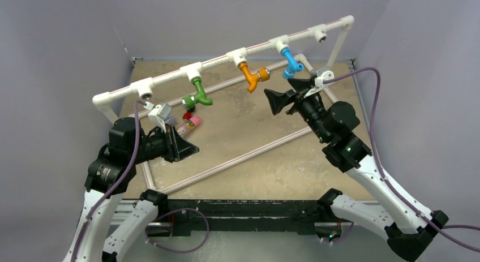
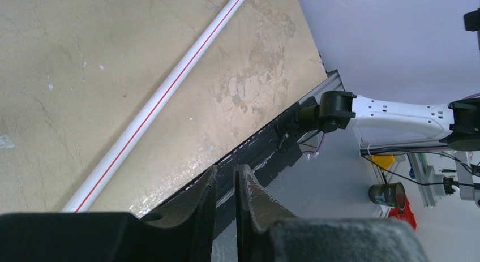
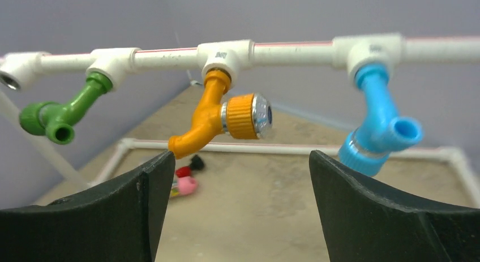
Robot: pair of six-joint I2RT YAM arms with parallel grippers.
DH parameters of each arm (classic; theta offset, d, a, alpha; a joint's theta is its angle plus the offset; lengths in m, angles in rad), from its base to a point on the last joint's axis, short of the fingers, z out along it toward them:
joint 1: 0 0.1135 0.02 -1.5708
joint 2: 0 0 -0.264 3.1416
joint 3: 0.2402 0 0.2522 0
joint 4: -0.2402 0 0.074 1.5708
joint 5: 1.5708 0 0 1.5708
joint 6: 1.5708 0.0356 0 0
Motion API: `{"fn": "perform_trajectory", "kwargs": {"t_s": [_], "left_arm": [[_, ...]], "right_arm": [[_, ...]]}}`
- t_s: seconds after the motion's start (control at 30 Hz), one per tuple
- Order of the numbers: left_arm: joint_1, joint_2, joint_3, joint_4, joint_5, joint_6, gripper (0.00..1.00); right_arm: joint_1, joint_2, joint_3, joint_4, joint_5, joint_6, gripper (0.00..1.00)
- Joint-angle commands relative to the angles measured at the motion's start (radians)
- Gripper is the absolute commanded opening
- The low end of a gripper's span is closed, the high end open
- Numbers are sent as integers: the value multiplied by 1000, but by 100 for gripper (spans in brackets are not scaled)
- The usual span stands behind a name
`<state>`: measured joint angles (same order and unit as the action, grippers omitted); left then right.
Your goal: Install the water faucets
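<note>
Three faucets hang from tee sockets on the raised white pipe rail [image 1: 218, 59]: a green one [image 1: 198, 95], an orange one [image 1: 251, 76] and a blue one [image 1: 292, 63]. In the right wrist view the green [image 3: 62, 112], orange [image 3: 212, 120] and blue [image 3: 379, 126] faucets hang side by side. My right gripper [image 1: 280, 91] is open and empty; it faces the rail just below the orange and blue faucets [image 3: 240, 157]. My left gripper [image 1: 192, 150] is slightly open and empty; it sits low, below the green faucet, pointing at the table's near edge [image 2: 227, 170].
Tee sockets at the rail's left end [image 1: 145, 93] and right end [image 1: 320, 34] hold no faucet. A pink piece [image 1: 193, 123] with red and black bits [image 1: 188, 112] lies on the table under the green faucet. White frame pipes [image 1: 243, 154] lie on the tabletop.
</note>
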<state>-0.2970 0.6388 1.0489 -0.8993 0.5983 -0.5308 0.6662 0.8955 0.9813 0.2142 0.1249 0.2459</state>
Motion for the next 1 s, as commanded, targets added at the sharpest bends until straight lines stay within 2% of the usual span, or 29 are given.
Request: {"fn": "perform_trajectory", "kwargs": {"t_s": [0.0,0.07,0.13,0.23,0.37,0.6,0.7,0.97], "left_arm": [[-5,6,-1,36,11,14,16],[-5,9,3,37,12,14,16],[-5,9,3,37,12,16,16],[-6,11,2,36,12,18,16],[-6,12,3,36,12,20,16],[-7,11,11,28,2,28,16],[-7,12,11,27,1,29,16],[-10,13,19,21,-4,33,16]], "right_arm": [[-1,12,136,-147,-96,-531,87],[3,39,182,-239,-114,-683,83],[30,40,175,-252,-88,-838,81],[132,10,100,-142,61,-1070,85],[248,48,60,-54,234,-1339,87],[309,129,-51,292,371,-1762,90],[308,175,-53,390,367,-1832,91],[309,341,13,538,361,-1861,88]]}}
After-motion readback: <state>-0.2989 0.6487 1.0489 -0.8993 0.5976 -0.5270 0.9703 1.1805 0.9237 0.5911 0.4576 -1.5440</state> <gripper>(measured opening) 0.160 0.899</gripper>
